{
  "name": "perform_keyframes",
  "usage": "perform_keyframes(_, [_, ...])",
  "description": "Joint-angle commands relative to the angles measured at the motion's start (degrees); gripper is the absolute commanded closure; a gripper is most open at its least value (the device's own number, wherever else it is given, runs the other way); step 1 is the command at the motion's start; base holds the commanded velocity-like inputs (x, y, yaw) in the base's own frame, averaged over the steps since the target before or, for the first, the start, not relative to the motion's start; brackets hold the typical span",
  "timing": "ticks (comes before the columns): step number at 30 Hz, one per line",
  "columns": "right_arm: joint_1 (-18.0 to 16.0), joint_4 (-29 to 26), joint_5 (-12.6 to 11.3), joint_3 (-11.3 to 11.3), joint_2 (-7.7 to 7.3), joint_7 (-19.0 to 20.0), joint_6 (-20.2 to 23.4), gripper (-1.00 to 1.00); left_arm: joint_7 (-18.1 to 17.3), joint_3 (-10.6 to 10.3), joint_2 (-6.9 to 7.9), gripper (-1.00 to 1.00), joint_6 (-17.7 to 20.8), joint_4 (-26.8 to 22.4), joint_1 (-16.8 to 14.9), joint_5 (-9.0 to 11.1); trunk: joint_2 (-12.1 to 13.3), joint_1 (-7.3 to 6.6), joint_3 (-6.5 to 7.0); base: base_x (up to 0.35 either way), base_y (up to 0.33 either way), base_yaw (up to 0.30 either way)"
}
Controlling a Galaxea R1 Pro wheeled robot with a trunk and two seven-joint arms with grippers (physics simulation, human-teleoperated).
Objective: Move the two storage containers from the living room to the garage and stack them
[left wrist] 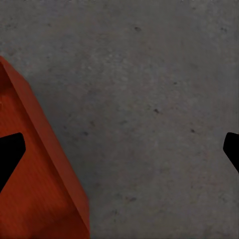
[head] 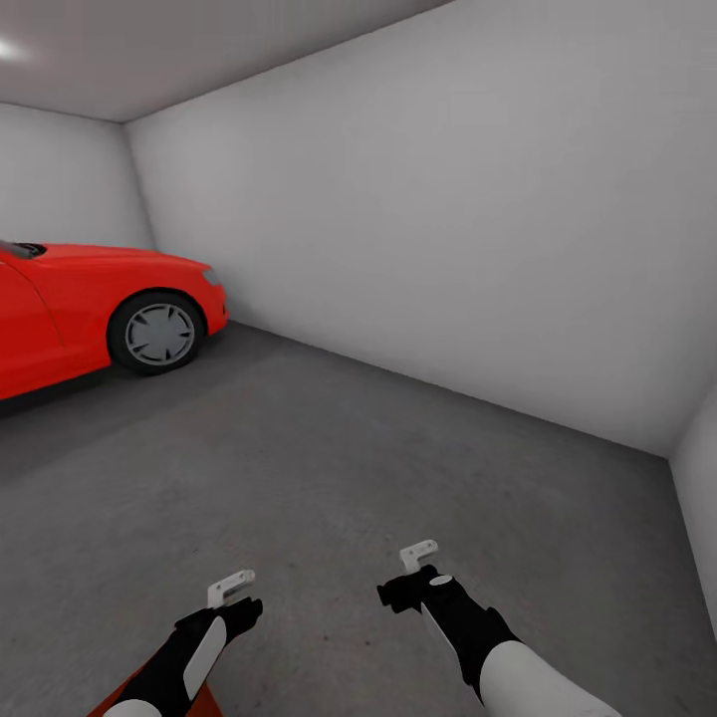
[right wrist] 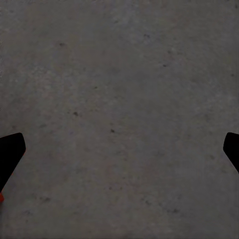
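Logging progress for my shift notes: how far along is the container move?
Done: the robot is in the garage, with the red car nearby, and one orange-red container lies on the concrete floor beside the left hand. In hand: nothing; left and right hand are open. Left: no stacked second container is visible.

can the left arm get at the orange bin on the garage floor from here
Probably yes: the storage container lies on the concrete floor just beside the open left gripper, with nothing visible between them.
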Motion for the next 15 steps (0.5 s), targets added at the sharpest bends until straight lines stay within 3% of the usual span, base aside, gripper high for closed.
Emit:
perform_keyframes(1, [-0.01, -0.14, 0.61, 0.05, -0.01, 0.23, 0.37, -1.0, 0.26, 0.16, -0.05, -1.0, 0.28, -0.12, -0.01, 0.6, -0.03, -0.01, -0.06, 0.0, 0.0, 0.0])
perform_keyframes(15, [-0.01, -0.13, 0.61, 0.04, -0.01, 0.23, 0.39, -1.0, 0.26, 0.08, -0.03, -1.0, 0.03, -0.17, -0.01, 0.53, -0.03, -0.01, -0.06, 0.013, 0.0, 0.0])
